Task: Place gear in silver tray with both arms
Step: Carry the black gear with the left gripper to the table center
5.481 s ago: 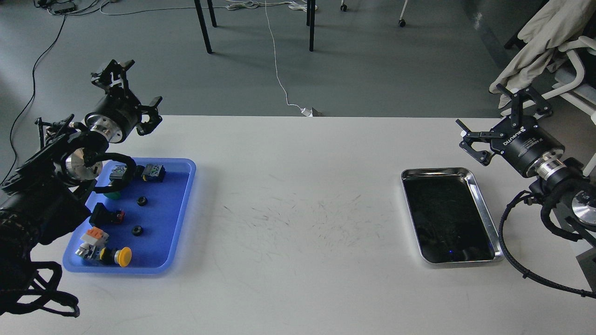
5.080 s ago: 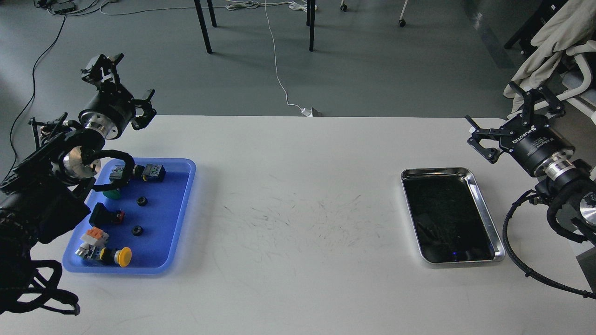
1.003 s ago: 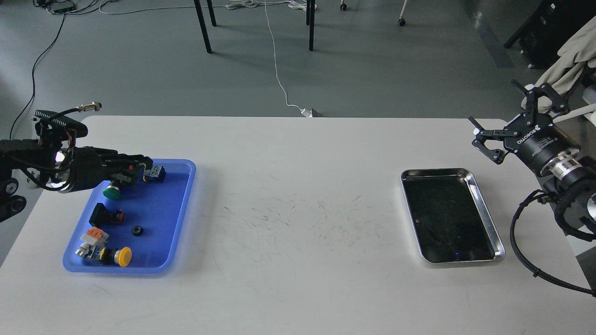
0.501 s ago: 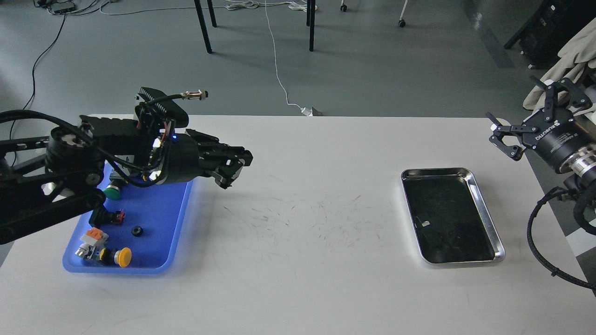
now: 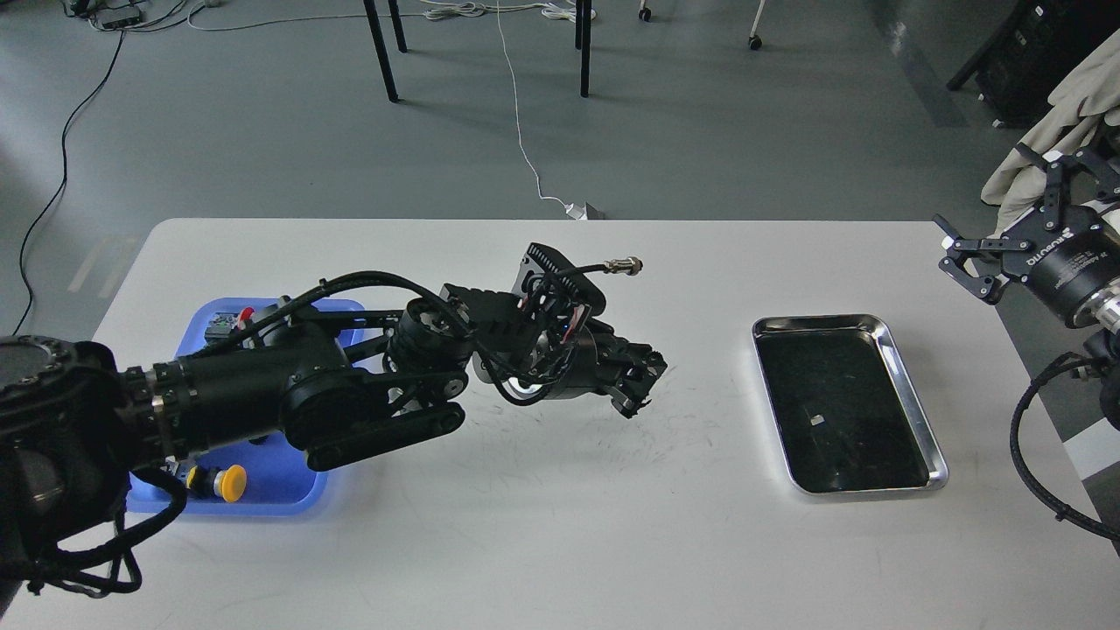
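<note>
The silver tray [image 5: 910,398] lies on the right of the white table, its dark bottom bare but for a small pale reflection. My left arm stretches across the table's middle. Its gripper [image 5: 641,389] hangs just above the tabletop, left of the silver tray, fingers drawn together. The small black gear cannot be seen between the dark fingers. My right gripper [image 5: 982,194] is open and empty, raised beyond the table's far right corner, behind the silver tray.
The blue plastic tray [image 5: 341,308] at the left is mostly hidden by my left arm; a yellow push button [image 5: 232,483] shows at its front. A cloth-draped chair [image 5: 1063,96] stands by my right gripper. Cables and table legs lie on the floor behind.
</note>
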